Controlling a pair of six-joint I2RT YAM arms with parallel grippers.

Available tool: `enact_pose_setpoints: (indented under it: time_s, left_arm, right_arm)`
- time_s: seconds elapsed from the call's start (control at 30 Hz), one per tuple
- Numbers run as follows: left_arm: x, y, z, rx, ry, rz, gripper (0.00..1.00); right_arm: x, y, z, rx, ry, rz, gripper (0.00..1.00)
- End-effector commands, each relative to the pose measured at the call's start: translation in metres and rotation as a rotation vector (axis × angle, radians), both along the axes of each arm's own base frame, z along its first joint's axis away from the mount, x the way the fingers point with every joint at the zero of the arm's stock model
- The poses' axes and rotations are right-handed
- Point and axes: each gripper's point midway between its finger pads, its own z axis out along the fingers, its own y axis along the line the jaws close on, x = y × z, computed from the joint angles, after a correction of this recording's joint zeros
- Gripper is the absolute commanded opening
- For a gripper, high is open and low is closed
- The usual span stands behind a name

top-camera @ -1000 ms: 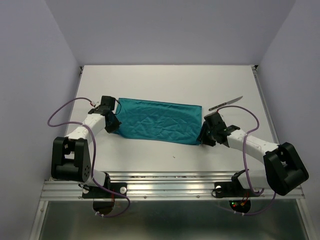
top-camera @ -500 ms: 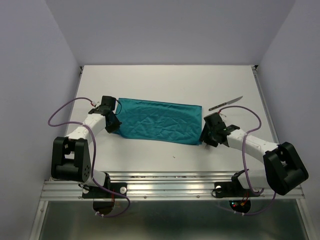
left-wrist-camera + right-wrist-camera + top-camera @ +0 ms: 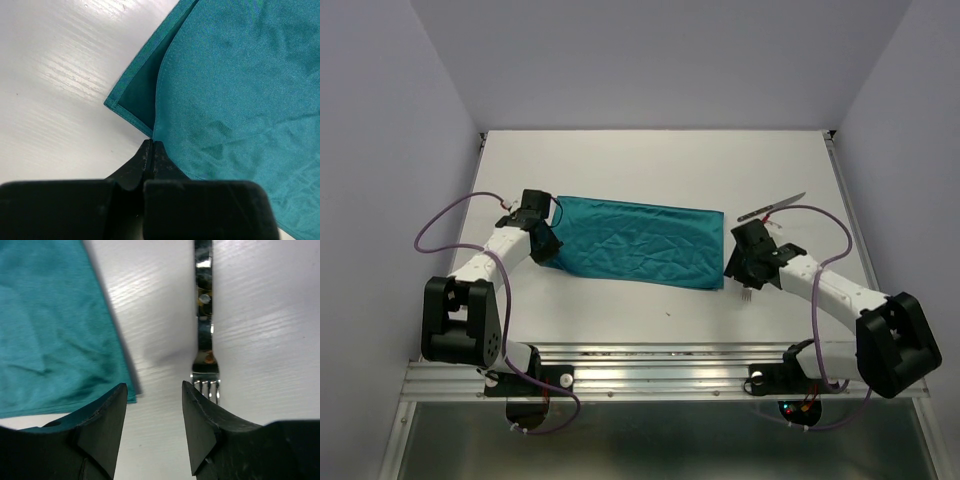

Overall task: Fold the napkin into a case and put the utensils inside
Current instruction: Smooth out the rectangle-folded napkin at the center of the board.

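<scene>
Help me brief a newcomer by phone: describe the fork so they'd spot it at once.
On the white table, look just past the right short edge of the teal napkin, by the right gripper. The fork lies flat there, dark-handled with silver tines; the knife farther back has a dark handle too.

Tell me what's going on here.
The teal napkin lies folded into a long strip on the table. The left claw is shut at its left end, tips at the cloth edge; a pinch can't be confirmed. The right claw hangs open off the right end, the fork lying by one finger. The knife lies farther back, untouched.
</scene>
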Motion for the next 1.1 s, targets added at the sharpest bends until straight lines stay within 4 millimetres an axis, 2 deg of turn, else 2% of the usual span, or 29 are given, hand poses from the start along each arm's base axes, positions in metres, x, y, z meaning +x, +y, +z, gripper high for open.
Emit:
enact_pose_setpoints:
  time_s: [0.0, 0.13, 0.47, 0.67, 0.8, 0.93, 1.07]
  left_arm:
    - [0.009, -0.001, 0.023, 0.003, -0.064, -0.01, 0.0]
    - [0.01, -0.003, 0.023, -0.003, -0.067, -0.011, 0.0]
    - [0.01, -0.003, 0.023, 0.001, -0.066, -0.011, 0.0]
    - [0.01, -0.004, 0.023, -0.001, -0.066, -0.013, 0.0]
    - [0.011, -0.004, 0.025, 0.0, -0.069, -0.014, 0.0]
    - [0.011, -0.004, 0.025, -0.002, -0.072, -0.016, 0.0]
    - [0.011, -0.005, 0.026, -0.006, -0.072, -0.018, 0.0]
  right_arm:
    - [0.021, 0.023, 0.041, 0.12, -0.115, 0.047, 0.53]
    - [0.024, 0.033, 0.042, 0.164, -0.124, 0.072, 0.52]
    - [0.013, 0.051, 0.004, 0.252, -0.045, 0.097, 0.49]
    - [0.008, 0.048, -0.01, 0.239, -0.009, 0.085, 0.46]
    - [0.007, 0.047, -0.013, 0.233, -0.006, 0.078, 0.42]
    - [0.008, 0.046, -0.011, 0.231, -0.013, 0.077, 0.29]
    - [0.009, 0.045, -0.011, 0.225, -0.014, 0.08, 0.27]
